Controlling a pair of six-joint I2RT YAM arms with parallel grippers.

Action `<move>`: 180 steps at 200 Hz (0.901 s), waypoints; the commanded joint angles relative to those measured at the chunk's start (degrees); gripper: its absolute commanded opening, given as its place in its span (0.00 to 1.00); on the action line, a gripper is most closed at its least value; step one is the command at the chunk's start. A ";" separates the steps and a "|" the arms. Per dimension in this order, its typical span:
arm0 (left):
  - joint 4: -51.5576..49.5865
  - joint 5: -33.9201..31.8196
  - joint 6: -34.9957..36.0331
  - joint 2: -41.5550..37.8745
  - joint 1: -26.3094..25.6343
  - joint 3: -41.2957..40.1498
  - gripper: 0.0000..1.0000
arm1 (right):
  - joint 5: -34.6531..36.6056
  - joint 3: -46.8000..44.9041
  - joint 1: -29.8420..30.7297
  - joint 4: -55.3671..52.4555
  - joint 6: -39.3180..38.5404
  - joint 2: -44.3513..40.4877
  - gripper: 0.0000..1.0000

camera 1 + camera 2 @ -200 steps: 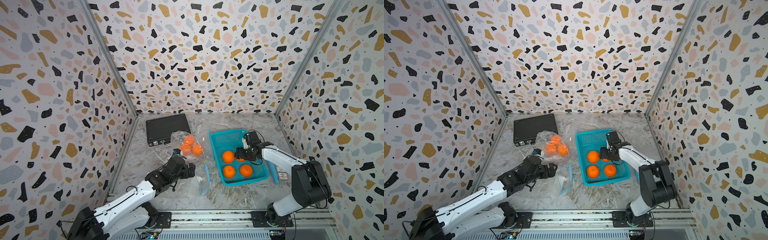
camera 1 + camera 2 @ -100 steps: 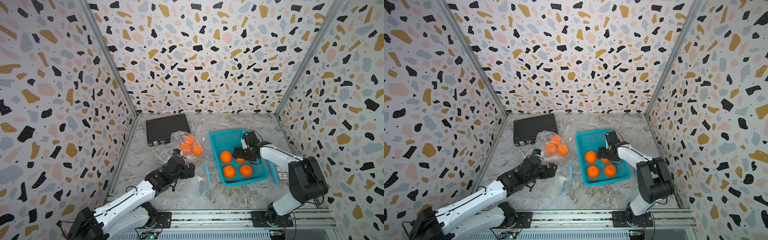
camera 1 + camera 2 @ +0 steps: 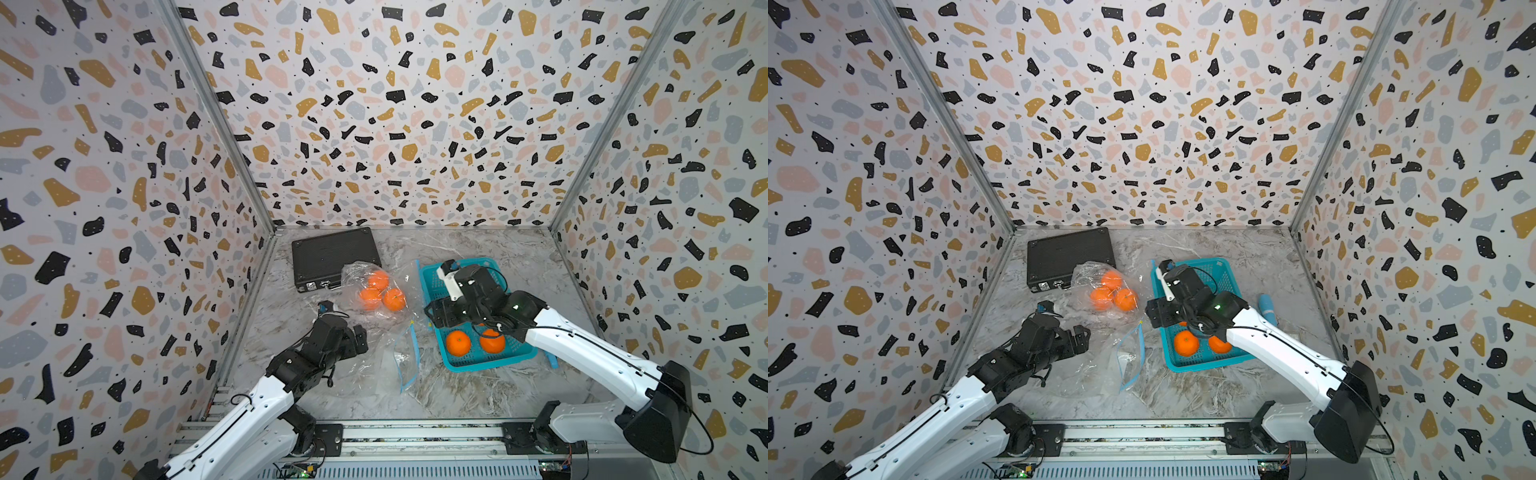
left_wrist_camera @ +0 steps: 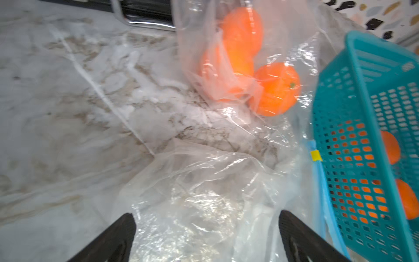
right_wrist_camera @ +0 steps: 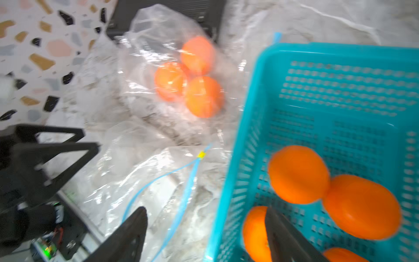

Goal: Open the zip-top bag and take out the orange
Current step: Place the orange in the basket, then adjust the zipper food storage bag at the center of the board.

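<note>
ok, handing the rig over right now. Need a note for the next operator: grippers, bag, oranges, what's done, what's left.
Left gripper: open, empty, over the flat clear part of the zip-top bag.
Right gripper: open, empty, at the teal basket rim on the bag side.
Blue zip: strands apart, so the mouth looks open.
Bagged oranges: three, in clear plastic by the black case.
Loose oranges: at least three in the basket.
Done: bag opened.
Left: take out the bagged three.
</note>
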 commanded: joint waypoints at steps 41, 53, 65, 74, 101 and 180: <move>6.28 0.16 0.29 10.53 6.68 -4.40 0.98 | -3.21 5.16 9.30 2.20 3.35 17.14 0.80; 10.43 2.96 0.38 13.05 7.56 -5.39 0.95 | -4.17 5.14 11.34 4.01 3.57 18.89 0.79; 14.16 5.33 0.04 14.91 7.67 -6.26 0.91 | -6.05 5.00 11.71 6.50 3.67 20.41 0.77; 15.59 6.15 -0.05 16.16 7.67 -6.44 0.85 | -6.32 5.92 11.92 5.98 3.43 21.76 0.76; 18.82 8.94 0.18 18.40 7.74 -6.97 0.64 | -5.27 6.67 12.12 5.18 2.52 24.16 0.72; 15.46 5.93 1.06 20.70 9.91 -3.77 0.00 | -4.65 0.25 12.12 7.65 3.54 18.37 0.24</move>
